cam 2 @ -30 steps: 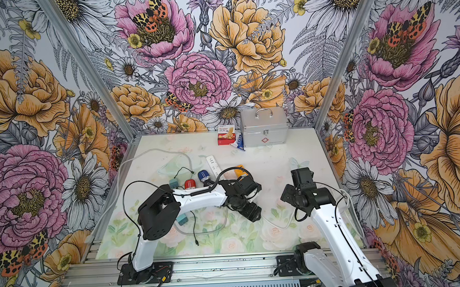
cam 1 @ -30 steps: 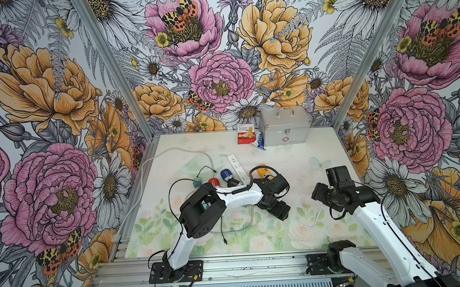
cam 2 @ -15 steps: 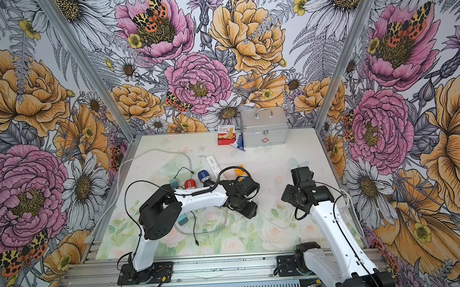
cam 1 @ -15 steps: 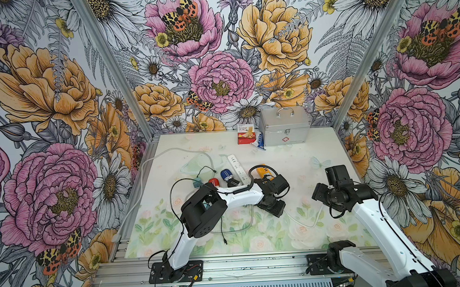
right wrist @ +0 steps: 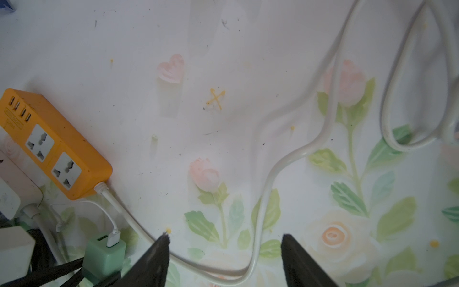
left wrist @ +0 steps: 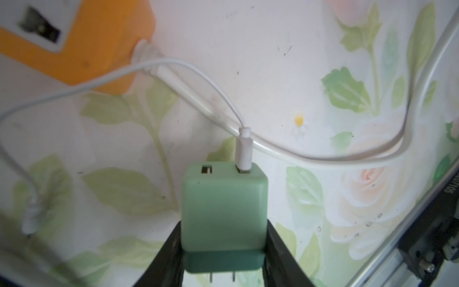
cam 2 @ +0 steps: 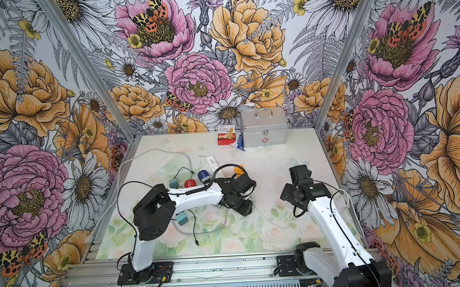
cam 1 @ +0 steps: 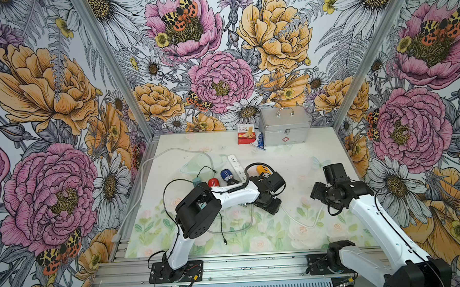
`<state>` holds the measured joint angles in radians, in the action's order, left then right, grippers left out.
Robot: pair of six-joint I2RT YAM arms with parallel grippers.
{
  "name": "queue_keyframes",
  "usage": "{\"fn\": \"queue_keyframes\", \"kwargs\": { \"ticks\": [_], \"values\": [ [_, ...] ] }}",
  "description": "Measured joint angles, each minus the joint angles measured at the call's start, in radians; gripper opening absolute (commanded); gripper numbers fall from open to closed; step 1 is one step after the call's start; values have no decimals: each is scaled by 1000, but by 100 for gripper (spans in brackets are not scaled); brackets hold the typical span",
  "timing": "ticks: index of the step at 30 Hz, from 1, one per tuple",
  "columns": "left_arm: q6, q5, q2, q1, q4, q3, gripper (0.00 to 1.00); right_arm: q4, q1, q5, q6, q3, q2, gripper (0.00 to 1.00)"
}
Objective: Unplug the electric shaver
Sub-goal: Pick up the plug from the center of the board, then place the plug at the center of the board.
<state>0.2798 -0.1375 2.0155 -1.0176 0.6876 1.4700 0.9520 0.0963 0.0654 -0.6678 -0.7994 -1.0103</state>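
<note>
Left wrist view: the green charger plug [left wrist: 224, 208] is clamped by the left gripper [left wrist: 224, 223], its prongs bare, near the orange power strip [left wrist: 99, 49]. Right wrist view: the right gripper [right wrist: 226, 237] is held spread above the mat [right wrist: 223, 74], grasping nothing.

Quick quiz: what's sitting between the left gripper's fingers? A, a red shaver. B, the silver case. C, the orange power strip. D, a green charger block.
D: in the left wrist view the fingers of the left gripper flank both sides of the green charger block, a white USB plug in one of its ports.
</note>
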Motion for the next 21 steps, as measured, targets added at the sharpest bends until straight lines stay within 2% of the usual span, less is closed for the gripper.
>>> {"fn": "queue_keyframes", "kwargs": {
  "ticks": [9,17,21],
  "values": [
    [-44,-1,-177,43,4,-91,36,-44,1,-40,0,-12,-60,70],
    [-16,23,-455,195,6,-193,36,-95,56,-63,5,-130,-208,70],
    [21,42,-585,298,4,-262,36,-124,104,-67,15,-211,-315,69]
  ]
}}
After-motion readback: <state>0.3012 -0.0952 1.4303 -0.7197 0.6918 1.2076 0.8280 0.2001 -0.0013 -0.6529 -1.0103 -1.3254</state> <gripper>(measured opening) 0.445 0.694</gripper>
